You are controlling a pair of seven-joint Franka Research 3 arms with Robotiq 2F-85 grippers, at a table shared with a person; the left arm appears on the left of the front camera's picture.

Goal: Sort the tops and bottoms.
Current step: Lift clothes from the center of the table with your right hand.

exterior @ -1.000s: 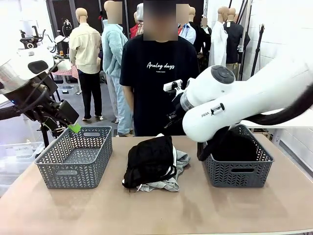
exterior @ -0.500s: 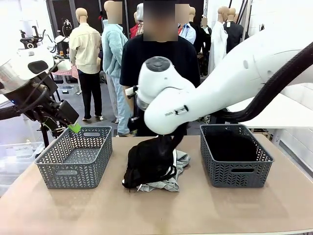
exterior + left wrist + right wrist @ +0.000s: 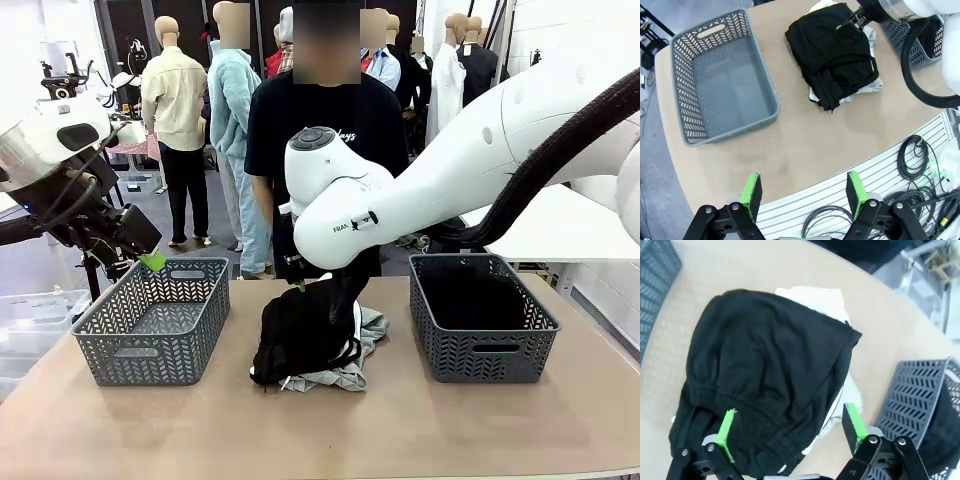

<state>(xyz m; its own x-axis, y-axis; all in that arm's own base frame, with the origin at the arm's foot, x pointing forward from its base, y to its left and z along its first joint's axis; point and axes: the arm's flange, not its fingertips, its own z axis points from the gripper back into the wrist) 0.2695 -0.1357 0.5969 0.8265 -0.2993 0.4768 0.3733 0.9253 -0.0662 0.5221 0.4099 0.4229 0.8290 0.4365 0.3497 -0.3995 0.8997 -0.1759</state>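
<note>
A pile of clothes lies mid-table between two baskets: a black garment [image 3: 305, 328] [image 3: 835, 55] [image 3: 770, 370] on top, a grey-white garment [image 3: 368, 325] [image 3: 812, 296] under it. My right gripper [image 3: 790, 430] [image 3: 850, 21] hovers open just above the black garment's far side, its green pads [image 3: 727, 432] spread over the waistband, with nothing held. My left gripper [image 3: 140, 250] [image 3: 802, 192] hangs open and high, off the table's left end, beside the left basket [image 3: 155, 320] [image 3: 720, 75].
The left grey basket holds nothing. The right grey basket [image 3: 480, 320] [image 3: 920, 400] has a dark garment in it. A person in a black T-shirt [image 3: 320, 150] stands at the far side. Cables [image 3: 912, 160] lie below the table's near edge.
My right arm has swung from the right basket leftwards across the table to the clothes pile. The left arm and the pile have not moved.
</note>
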